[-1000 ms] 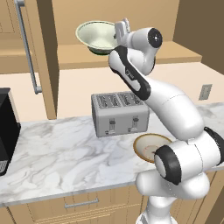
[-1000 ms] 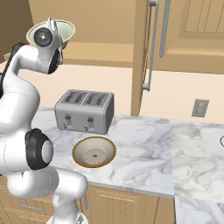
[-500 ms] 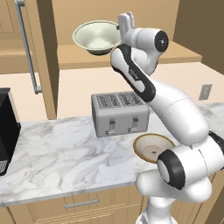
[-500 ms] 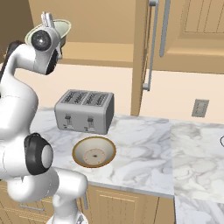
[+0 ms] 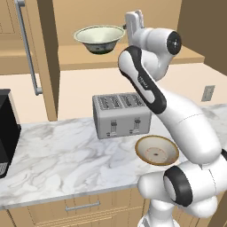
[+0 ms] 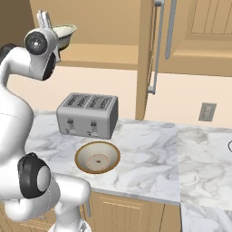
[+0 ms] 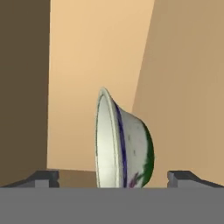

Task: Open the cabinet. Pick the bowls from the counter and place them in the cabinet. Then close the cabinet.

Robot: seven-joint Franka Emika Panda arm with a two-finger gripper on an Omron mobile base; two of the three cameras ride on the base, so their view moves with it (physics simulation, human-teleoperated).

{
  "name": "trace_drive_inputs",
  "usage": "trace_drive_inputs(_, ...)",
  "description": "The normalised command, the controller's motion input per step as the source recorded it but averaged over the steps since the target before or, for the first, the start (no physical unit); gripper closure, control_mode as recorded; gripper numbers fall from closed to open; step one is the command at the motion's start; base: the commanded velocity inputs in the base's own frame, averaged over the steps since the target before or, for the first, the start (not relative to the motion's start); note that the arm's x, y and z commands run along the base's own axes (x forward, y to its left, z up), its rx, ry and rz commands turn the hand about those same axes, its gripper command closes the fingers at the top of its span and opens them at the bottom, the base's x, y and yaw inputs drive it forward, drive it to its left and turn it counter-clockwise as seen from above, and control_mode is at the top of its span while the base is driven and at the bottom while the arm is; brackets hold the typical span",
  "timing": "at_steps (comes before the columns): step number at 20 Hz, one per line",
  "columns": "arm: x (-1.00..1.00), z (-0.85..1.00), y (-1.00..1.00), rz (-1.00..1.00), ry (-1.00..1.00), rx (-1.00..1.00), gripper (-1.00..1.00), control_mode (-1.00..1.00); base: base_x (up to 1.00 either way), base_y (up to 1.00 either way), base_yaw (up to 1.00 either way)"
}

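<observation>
1. Up on the open cabinet (image 5: 133, 57) shelf: cream bowl (image 5: 99, 39) sits upright, mouth up, green foot down on the shelf board. Rim plane level in both base views.
2. Hand view is rolled roughly a quarter turn, so the same bowl (image 7: 122, 142) appears edge-on there, mouth facing left of frame, foot to the right.
3. Gripper (image 5: 134, 20) is just right of the bowl at rim height, wrist raised, fingers pointing about level toward the cabinet back. Finger tips (image 7: 43, 177) stand wide apart either side of the bowl in the hand view, not clamped on it. Contact with the rim: cannot tell.
4. Cabinet doors are swung open; left door (image 5: 33, 53) with its long silver bar handle (image 5: 25, 44) stands edge-on at the left.
5. Brown-rimmed bowl (image 5: 157, 150) is on the counter (image 5: 66, 155), mouth up, near the front edge, just in front-right of the toaster (image 5: 120, 115), close to the arm's base.
6. Toaster's long axis runs left-right along the counter, slots up, levers facing near.
7. Black appliance (image 5: 6, 133) at the counter's far left.
</observation>
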Motion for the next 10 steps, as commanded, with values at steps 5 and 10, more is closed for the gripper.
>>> trace_drive_inputs(5,-0.84,0.5,-0.57,-0.14,0.15,0.05,-1.0,-1.0,0.0,0.0,0.0)
trace_drive_inputs(10,-1.0,0.07,-0.49,-0.21,0.25,0.02,-1.0,-1.0,0.0,0.0,0.0)
